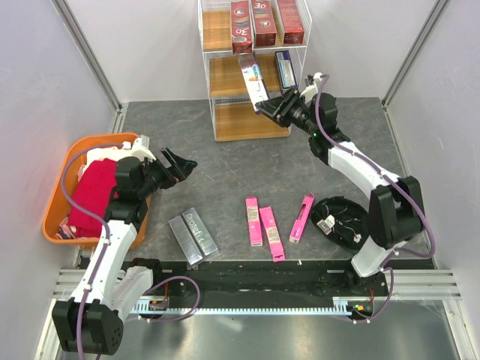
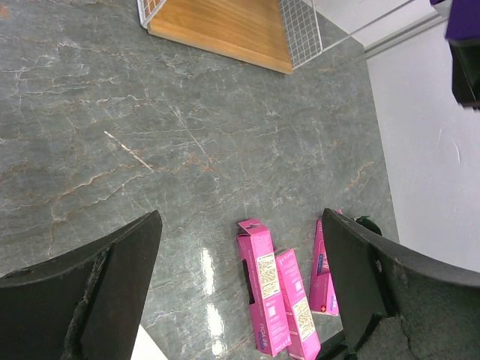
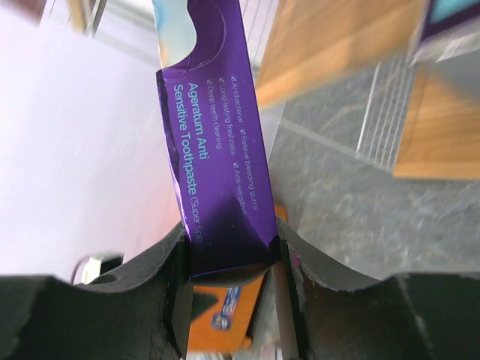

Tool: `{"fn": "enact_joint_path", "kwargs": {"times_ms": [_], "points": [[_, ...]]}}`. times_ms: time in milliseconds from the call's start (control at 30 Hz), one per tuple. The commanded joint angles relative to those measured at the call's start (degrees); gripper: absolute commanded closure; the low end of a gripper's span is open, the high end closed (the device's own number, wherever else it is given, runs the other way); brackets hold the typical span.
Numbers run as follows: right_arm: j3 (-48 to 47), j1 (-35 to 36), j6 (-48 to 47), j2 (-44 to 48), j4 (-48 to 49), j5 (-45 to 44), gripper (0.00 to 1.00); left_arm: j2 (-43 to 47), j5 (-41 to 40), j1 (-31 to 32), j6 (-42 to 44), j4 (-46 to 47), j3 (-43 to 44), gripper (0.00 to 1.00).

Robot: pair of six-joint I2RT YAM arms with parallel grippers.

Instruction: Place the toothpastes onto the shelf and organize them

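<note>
**Purple box held up at the shelf's middle tier**

The right hand (image 1: pixel 279 105) is clamped on the lower end of a purple toothpaste box (image 1: pixel 253 79). In the right wrist view both fingers (image 3: pixel 176 292) press against the box's broad sides. The box leans with its upper end in the middle tier of the shelf (image 1: pixel 251 124). Whether it touches the wood or the wire cannot be told.

Three red boxes (image 1: pixel 263 22) stand side by side on the top tier. One dark box (image 1: pixel 285 69) stands at the right of the middle tier.

The left hand (image 1: pixel 180 166) hangs above the desk (image 1: pixel 225 172) with its fingers wide apart and nothing between them.

Three pink boxes (image 1: pixel 253 221) lie flat on the desk near the front. Two are just beside each other, and the third lies a little to their right, tilted. Two silver-grey boxes (image 1: pixel 193 235) lie side by side to their left.

An orange tub (image 1: pixel 56 217) holding a red cloth (image 1: pixel 94 196) sits at the desk's left edge. A black round dish (image 1: pixel 341 221) lies near the right arm's base.
</note>
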State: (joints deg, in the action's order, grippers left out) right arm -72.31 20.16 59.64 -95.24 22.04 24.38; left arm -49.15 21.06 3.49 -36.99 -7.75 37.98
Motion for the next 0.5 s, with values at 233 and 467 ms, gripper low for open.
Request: {"fn": "enact_joint_path", "kwargs": {"times_ms": [233, 467], "points": [[-15.7, -5.0, 6.8, -12.6, -3.4, -4.4, 0.77, 1.0, 0.5, -0.2, 2.4, -0.2, -0.4, 0.06], [-23.6, -7.5, 7.7, -18.1, -8.4, -1.3, 0.75, 1.2, 1.0, -0.1, 2.9, -0.4, -0.1, 0.06]]}}
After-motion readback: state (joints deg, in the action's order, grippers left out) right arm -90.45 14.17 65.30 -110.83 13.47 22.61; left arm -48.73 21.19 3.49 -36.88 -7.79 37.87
